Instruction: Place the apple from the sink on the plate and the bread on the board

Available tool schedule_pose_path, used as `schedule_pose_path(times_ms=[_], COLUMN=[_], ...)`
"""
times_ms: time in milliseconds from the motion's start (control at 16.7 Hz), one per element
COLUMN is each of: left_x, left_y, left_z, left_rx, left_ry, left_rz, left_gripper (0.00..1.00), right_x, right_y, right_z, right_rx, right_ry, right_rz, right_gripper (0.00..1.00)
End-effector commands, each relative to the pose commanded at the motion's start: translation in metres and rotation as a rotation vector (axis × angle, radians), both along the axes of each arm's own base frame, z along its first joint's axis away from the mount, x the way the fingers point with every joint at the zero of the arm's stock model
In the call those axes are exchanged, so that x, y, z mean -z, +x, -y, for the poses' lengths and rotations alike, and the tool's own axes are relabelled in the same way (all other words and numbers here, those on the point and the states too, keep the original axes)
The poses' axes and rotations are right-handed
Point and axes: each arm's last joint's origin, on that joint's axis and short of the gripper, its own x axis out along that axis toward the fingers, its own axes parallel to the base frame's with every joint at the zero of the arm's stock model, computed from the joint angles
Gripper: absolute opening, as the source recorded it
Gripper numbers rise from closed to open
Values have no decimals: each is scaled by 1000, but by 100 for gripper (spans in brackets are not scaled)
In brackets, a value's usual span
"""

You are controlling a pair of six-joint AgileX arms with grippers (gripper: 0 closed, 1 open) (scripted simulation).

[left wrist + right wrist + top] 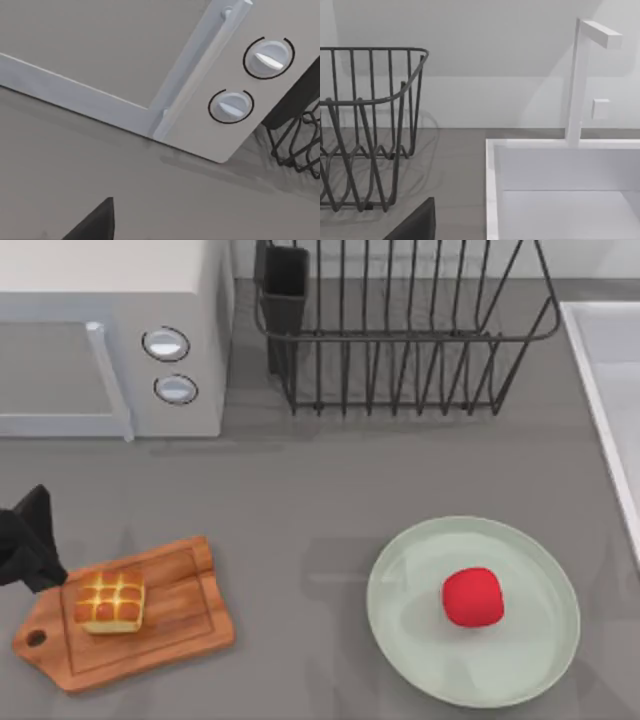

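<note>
The red apple [472,597] lies on the pale green plate [530,660] at the front right of the table. On the brown wooden board [170,615] at the front left sits the golden bread [110,601], near the handle end. My left gripper [28,540] hovers at the table's left edge, just beyond the board and apart from the bread. The sink [605,370] runs along the right edge, and its white basin [560,190] lies ahead in the right wrist view. A dark part of my right gripper [415,225] pokes into that view.
A grey microwave [110,330] with two knobs stands at the back left, close in the left wrist view [235,75]. A black wire dish rack [400,330] stands at the back middle. A white faucet [580,75] rises behind the sink.
</note>
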Motion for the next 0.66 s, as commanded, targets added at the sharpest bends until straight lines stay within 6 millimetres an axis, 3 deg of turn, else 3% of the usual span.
schedule_pose_path(times_ms=[360, 660], left_x=[20, 24], left_y=[-11, -12], left_z=[-11, -13], left_rx=[-42, -63], left_ry=[378, 443], left_rz=[271, 305], left_gripper=[100, 100], right_x=[0, 0], right_y=[0, 0], right_z=[0, 0], right_rx=[0, 0], right_ry=[0, 0], right_rz=[0, 0], right_gripper=[100, 100])
